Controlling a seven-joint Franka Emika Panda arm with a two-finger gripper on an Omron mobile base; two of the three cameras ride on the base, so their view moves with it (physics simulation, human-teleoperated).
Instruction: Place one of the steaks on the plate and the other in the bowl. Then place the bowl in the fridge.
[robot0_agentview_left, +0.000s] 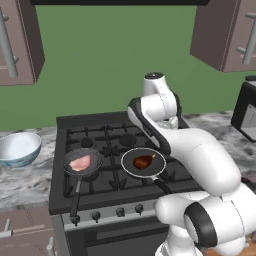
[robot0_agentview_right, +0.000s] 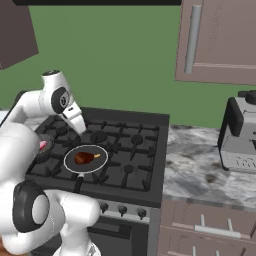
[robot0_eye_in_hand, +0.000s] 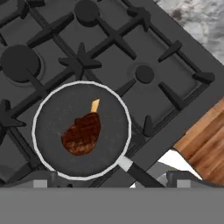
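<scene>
The dark reddish-brown steak (robot0_agentview_left: 143, 161) (robot0_agentview_right: 85, 158) (robot0_eye_in_hand: 82, 134) lies in a white-rimmed black pan (robot0_eye_in_hand: 52, 127) on the stove's front burner. The pale pink steak (robot0_agentview_left: 80, 162) lies in a second black pan (robot0_agentview_left: 95, 169) to its left. On the counter left of the stove stands the white and blue-grey bowl (robot0_agentview_left: 17, 147). My gripper (robot0_eye_in_hand: 112, 181) hangs above the dark steak's pan, open, its fingertips (robot0_eye_in_hand: 42, 182) wide apart with nothing between them. The plate and the fridge are out of view.
The black gas stove (robot0_agentview_left: 120, 135) has raised grates and front knobs. A grey toaster-like appliance (robot0_agentview_right: 240, 137) stands on the marble counter (robot0_agentview_right: 195, 165) to the right. Brown wall cabinets (robot0_agentview_right: 220, 40) hang above. Both pan handles (robot0_agentview_left: 75, 192) point toward the front edge.
</scene>
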